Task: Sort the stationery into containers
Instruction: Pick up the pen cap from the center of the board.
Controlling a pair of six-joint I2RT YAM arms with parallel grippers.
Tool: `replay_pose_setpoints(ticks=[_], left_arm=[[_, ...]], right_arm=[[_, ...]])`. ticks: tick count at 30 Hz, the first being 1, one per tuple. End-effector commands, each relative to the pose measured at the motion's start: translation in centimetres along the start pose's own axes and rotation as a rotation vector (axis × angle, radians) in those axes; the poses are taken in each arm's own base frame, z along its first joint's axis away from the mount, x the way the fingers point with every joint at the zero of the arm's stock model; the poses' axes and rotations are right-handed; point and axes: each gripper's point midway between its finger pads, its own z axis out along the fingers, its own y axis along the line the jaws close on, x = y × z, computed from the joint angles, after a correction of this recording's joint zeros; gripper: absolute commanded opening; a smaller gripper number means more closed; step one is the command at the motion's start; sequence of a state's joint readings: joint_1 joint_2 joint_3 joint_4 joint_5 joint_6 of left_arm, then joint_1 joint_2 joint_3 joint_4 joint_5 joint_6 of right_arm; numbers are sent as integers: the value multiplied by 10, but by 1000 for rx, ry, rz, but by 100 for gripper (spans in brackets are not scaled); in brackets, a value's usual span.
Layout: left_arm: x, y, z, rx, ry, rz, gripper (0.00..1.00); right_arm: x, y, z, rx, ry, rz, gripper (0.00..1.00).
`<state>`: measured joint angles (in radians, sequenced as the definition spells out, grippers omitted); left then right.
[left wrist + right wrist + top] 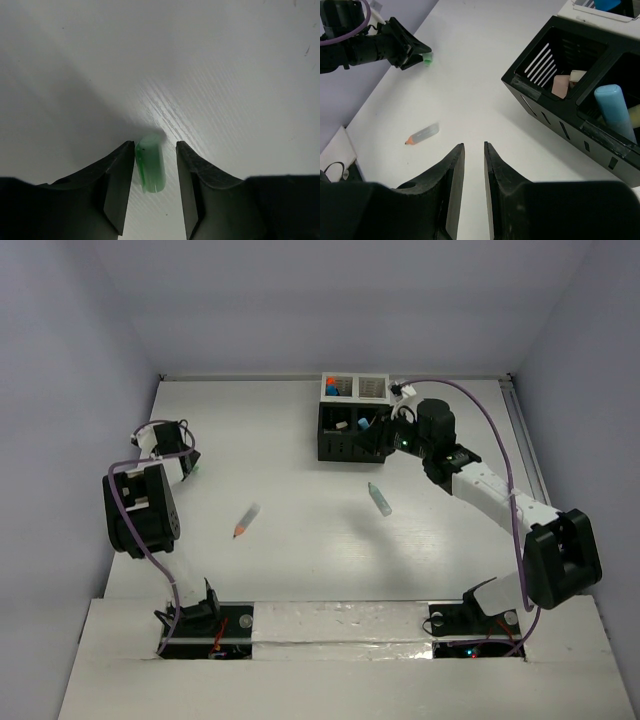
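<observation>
White counter [225, 75] all round, pale walls behind, and we're down low with the left gripper [155, 147]. Its jaws stand partly open, straddling a little green piece [150, 162] that lies flat on the counter. The piece is touching the left jaw, with a sliver of daylight before the right one, so nothing is clamped yet.

It looks like a stubby, smooth, rounded bit (eraser or cap, I can't tell which). I'd judge it feather-light, probably slick, and liable to roll or squirt forward out of the jaws. The best hold would be square across its middle, pads flat on its long sides, squeezing gently.

Over at the right gripper [473, 146], the jaws are almost together with only a thin slit, holding nothing. The black organizer [545, 107] sits ahead and to their right. A short pencil [422, 135] lies ahead to their left.
</observation>
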<state>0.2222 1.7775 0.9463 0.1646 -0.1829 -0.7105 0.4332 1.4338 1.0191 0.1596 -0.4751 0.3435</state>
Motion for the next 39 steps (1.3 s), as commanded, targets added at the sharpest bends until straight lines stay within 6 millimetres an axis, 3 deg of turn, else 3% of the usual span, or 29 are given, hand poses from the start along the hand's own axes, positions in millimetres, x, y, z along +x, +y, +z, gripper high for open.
replay_pose_setpoints(ticks=[1, 4, 10, 13, 17, 18, 21, 22, 26, 27, 28, 29, 31, 32, 33, 34, 37, 38, 39], left_arm=[[-3, 2, 2, -15, 18, 13, 36], [-4, 1, 3, -18, 15, 16, 28], [-5, 0, 8, -25, 29, 51, 0], [-3, -6, 6, 18, 40, 86, 0], [-7, -23, -6, 139, 1, 60, 0], [0, -20, -11, 159, 8, 50, 0], [-6, -63, -54, 343, -56, 36, 0], [-12, -69, -62, 373, -79, 23, 0], [4, -127, -131, 615, -126, 30, 0], [19, -149, -160, 707, -122, 53, 0], [27, -158, -174, 746, -119, 65, 0], [34, -168, -188, 794, -116, 78, 0], [58, -181, -215, 882, -81, 116, 0], [65, -185, -224, 920, -73, 117, 0], [83, -187, -235, 967, -30, 138, 0], [92, -189, -243, 1002, -6, 151, 0], [118, -188, -261, 1071, 42, 191, 0], [118, -188, -264, 1089, 44, 192, 0], [128, -184, -267, 1101, 66, 203, 0]], right_arm=[[-33, 17, -10, -20, -79, -50, 28], [-34, 18, -14, -12, -79, -50, 28], [-43, 27, -29, -11, -99, -74, 29], [-47, 31, -36, -3, -109, -77, 34], [-46, 34, -39, -7, -84, -67, 54], [-46, 35, -39, -9, -77, -64, 56], [-38, 37, -38, -27, -46, -46, 63], [-36, 37, -38, -28, -39, -40, 64], [-11, 18, -42, 62, 25, 12, 61], [0, 8, -43, 106, 41, 26, 60], [11, 1, -45, 138, 68, 43, 59], [17, -7, -48, 178, 76, 52, 44], [46, -23, -54, 248, 138, 83, 30], [55, -29, -56, 275, 155, 94, 15], [66, -38, -60, 316, 170, 102, 10], [92, -50, -65, 364, 216, 124, 8], [135, -79, -73, 478, 297, 142, 19], [144, -86, -76, 510, 316, 145, 33], [149, -95, -78, 552, 325, 143, 37]])
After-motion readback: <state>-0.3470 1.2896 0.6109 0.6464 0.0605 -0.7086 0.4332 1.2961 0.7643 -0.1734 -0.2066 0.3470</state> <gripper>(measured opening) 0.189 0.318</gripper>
